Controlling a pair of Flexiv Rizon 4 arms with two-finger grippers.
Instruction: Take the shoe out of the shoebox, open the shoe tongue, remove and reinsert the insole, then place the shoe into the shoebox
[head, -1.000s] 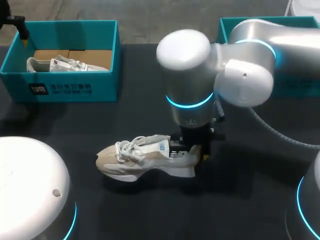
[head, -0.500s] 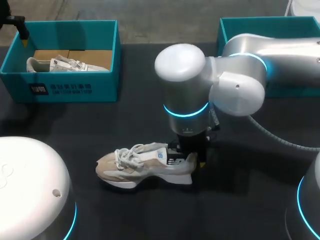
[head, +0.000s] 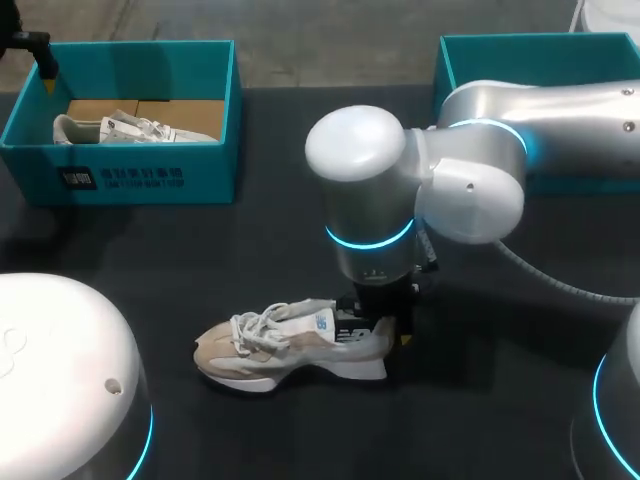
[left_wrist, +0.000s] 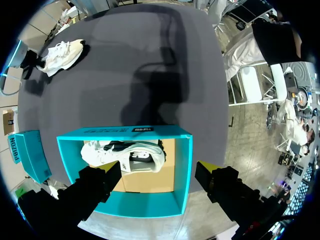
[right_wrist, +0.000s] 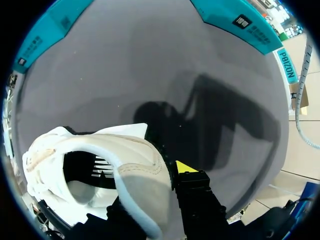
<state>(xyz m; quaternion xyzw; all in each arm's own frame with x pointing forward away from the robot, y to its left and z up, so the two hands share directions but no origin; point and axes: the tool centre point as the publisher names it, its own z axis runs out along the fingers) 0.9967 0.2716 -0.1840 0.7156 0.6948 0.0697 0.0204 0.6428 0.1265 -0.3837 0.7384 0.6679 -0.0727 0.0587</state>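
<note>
A beige and white shoe (head: 285, 345) lies on the dark table, toe toward my left. My right gripper (head: 386, 326) is shut on its heel; in the right wrist view the heel wall (right_wrist: 142, 172) sits between the fingers of the right gripper (right_wrist: 152, 187), one yellow tip (right_wrist: 184, 167) outside it. A second white shoe (head: 130, 128) lies in the teal shoebox (head: 120, 180) at the back left. My left gripper (head: 45, 72) hangs above that box's left corner. In the left wrist view the left gripper (left_wrist: 156, 172) is open over the boxed shoe (left_wrist: 125, 156), holding nothing.
Another teal box (head: 535, 55) stands at the back right, partly behind my right arm. The boxed shoe rests on a brown cardboard insert (head: 180, 108). Dark tabletop (head: 250, 240) lies between the boxes and the held shoe.
My right arm has drawn a little toward the front and lowered, taking the shoe's heel with it. The left arm has not moved.
</note>
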